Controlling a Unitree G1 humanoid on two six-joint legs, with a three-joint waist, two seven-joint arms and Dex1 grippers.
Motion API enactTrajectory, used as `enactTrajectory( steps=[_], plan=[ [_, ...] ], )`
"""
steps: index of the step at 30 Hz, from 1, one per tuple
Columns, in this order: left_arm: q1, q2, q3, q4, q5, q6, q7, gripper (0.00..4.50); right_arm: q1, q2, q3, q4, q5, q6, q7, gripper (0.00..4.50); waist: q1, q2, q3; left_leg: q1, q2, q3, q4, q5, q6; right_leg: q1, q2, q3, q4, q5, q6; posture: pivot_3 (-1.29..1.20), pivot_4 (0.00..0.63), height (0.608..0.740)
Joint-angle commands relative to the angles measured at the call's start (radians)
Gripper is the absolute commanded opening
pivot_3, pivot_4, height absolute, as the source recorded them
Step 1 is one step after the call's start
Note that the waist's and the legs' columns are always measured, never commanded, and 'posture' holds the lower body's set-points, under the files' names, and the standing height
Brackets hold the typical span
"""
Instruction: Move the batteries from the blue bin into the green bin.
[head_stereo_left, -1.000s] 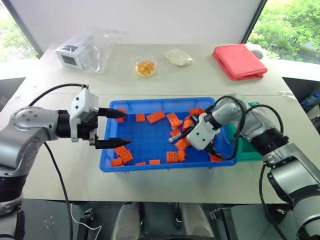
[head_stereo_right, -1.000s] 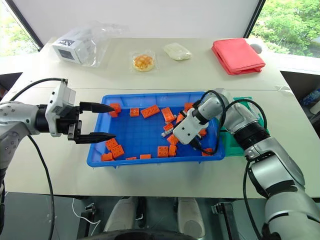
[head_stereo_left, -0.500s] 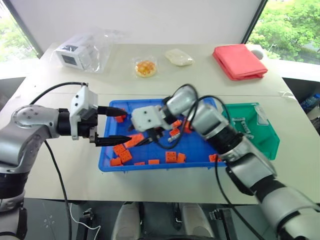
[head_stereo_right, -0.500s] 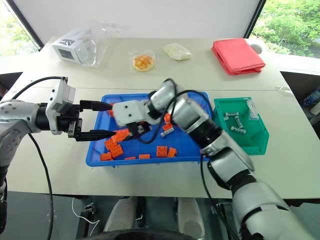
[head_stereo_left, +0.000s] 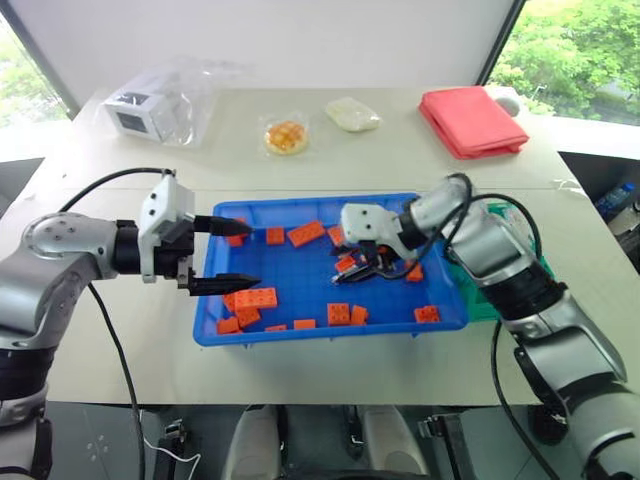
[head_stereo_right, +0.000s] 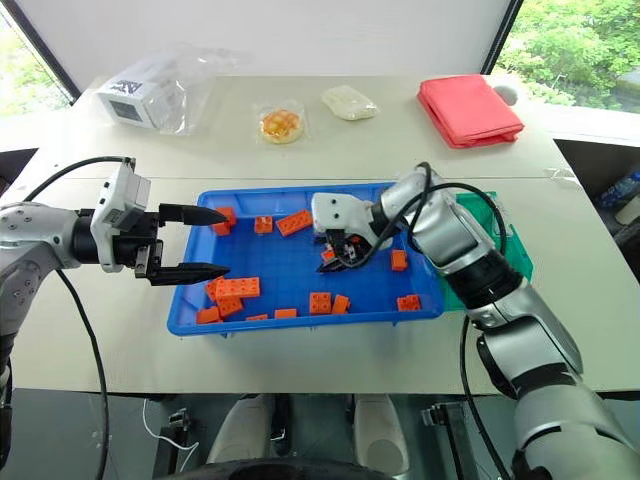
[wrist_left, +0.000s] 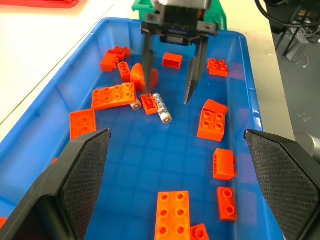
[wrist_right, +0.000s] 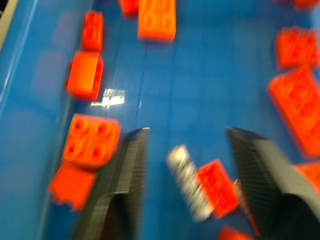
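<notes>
Pale tabletop by the windows carries the blue bin (head_stereo_left: 300, 330), which holds scattered orange toy bricks (head_stereo_left: 255, 298) and, near its middle, two batteries (wrist_left: 162, 107) lying beside a small brick. Right of it the green bin (head_stereo_right: 505, 255) stands touching the blue rim, largely hidden behind the right arm, contents not visible. The right gripper (wrist_left: 172, 95) hangs spread-fingered over the batteries, gripping nothing, while the left gripper (head_stereo_left: 240, 255) hovers with fingers apart at the blue bin's left end.
</notes>
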Motion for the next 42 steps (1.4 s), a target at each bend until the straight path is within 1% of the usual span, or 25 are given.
enactTrajectory(
  steps=[1, 6, 15, 24, 25, 27, 28, 30, 33, 36, 39, 42],
  plan=[
    [-0.025, 0.007, 0.014, -0.004, -0.001, -0.015, -0.007, 4.50, 0.005, -0.012, -0.033, -0.045, 0.023, -0.019, -0.008, 2.58, 0.002, 0.000, 0.000, 0.000, 0.001, 0.000, 0.000, 0.000, 0.000, 0.000, 0.001, 0.000, 0.000, 0.000, 0.000, 0.00, 0.150, 0.734],
    [-0.050, 0.007, 0.003, 0.012, 0.005, -0.016, -0.018, 4.50, 0.021, -0.003, -0.025, 0.010, 0.004, -0.071, -0.049, 2.58, 0.007, 0.000, 0.000, 0.000, 0.000, 0.000, 0.000, 0.000, 0.000, 0.000, 0.000, 0.000, 0.000, 0.000, 0.000, 0.00, 0.150, 0.734],
    [-0.067, 0.012, -0.001, 0.016, 0.007, -0.012, -0.029, 4.50, 0.071, -0.006, 0.018, 0.124, -0.060, -0.263, -0.065, 2.58, 0.008, -0.001, 0.000, 0.000, 0.000, 0.000, 0.000, 0.000, 0.000, 0.000, 0.000, 0.000, -0.001, 0.000, 0.000, 0.00, 0.150, 0.734],
    [-0.077, 0.012, 0.001, 0.017, 0.015, -0.009, -0.031, 4.50, 0.056, 0.029, 0.045, 0.290, -0.128, -0.450, -0.083, 2.58, 0.005, -0.001, 0.000, 0.000, 0.001, 0.000, 0.001, 0.000, 0.000, 0.001, 0.001, 0.000, -0.001, 0.000, 0.000, 0.00, 0.150, 0.734],
    [-0.077, 0.011, 0.001, 0.016, 0.015, -0.008, -0.031, 4.50, 0.055, 0.032, 0.041, 0.299, -0.126, -0.447, -0.083, 2.31, 0.006, -0.001, 0.000, 0.001, 0.001, 0.000, 0.001, 0.000, 0.000, 0.001, 0.001, 0.000, -0.001, 0.000, 0.000, 0.00, 0.150, 0.734],
    [-0.076, 0.010, 0.003, 0.013, 0.015, -0.005, -0.029, 4.50, 0.063, 0.027, 0.029, 0.283, -0.107, -0.416, -0.063, 1.75, 0.006, -0.001, 0.000, 0.001, 0.001, 0.000, 0.001, 0.000, 0.000, 0.002, 0.000, 0.000, -0.001, 0.000, 0.000, 0.00, 0.150, 0.734],
    [-0.075, 0.009, 0.004, 0.013, 0.017, -0.005, -0.028, 4.50, 0.067, 0.026, 0.020, 0.268, -0.095, -0.393, -0.056, 1.29, 0.007, -0.001, 0.000, 0.001, 0.001, 0.000, 0.001, 0.000, 0.000, 0.002, 0.000, 0.000, -0.001, 0.000, 0.000, 0.00, 0.150, 0.734],
    [-0.072, 0.006, 0.004, 0.015, 0.021, -0.009, -0.026, 4.50, 0.072, 0.023, -0.003, 0.221, -0.067, -0.315, -0.048, 0.22, 0.008, -0.001, 0.000, 0.001, 0.001, 0.000, 0.001, 0.000, 0.000, 0.002, 0.000, 0.000, -0.001, 0.000, 0.000, 0.00, 0.150, 0.734],
    [-0.068, 0.002, 0.003, 0.018, 0.022, -0.012, -0.027, 4.50, 0.087, -0.001, -0.045, 0.108, -0.014, -0.181, -0.024, 0.22, 0.009, -0.001, 0.000, 0.000, 0.001, 0.000, 0.001, 0.000, 0.000, 0.002, 0.000, 0.000, -0.001, 0.000, 0.000, 0.00, 0.150, 0.734],
    [-0.074, -0.005, -0.005, 0.024, 0.026, -0.015, -0.029, 4.50, 0.098, -0.054, -0.121, -0.054, 0.079, 0.004, 0.000, 0.22, 0.011, -0.001, 0.001, -0.001, 0.001, 0.000, 0.001, 0.000, 0.000, 0.001, 0.000, 0.000, -0.001, 0.000, 0.000, 0.00, 0.150, 0.734],
    [-0.092, -0.015, -0.018, 0.042, 0.033, -0.022, -0.033, 4.50, 0.087, -0.132, -0.260, -0.183, 0.195, 0.208, -0.015, 0.22, 0.012, -0.001, 0.001, -0.001, 0.000, 0.000, 0.001, 0.000, 0.000, 0.000, 0.000, 0.000, -0.001, 0.000, 0.000, 0.00, 0.150, 0.734],
    [-0.105, -0.025, -0.032, 0.058, 0.039, -0.034, -0.042, 4.50, 0.088, -0.251, -0.399, -0.213, 0.265, 0.328, -0.034, 0.22, 0.015, -0.001, 0.001, -0.001, 0.000, 0.000, 0.001, 0.000, 0.000, 0.001, 0.000, 0.000, -0.001, 0.000, 0.000, 0.00, 0.150, 0.734]
  ],
)
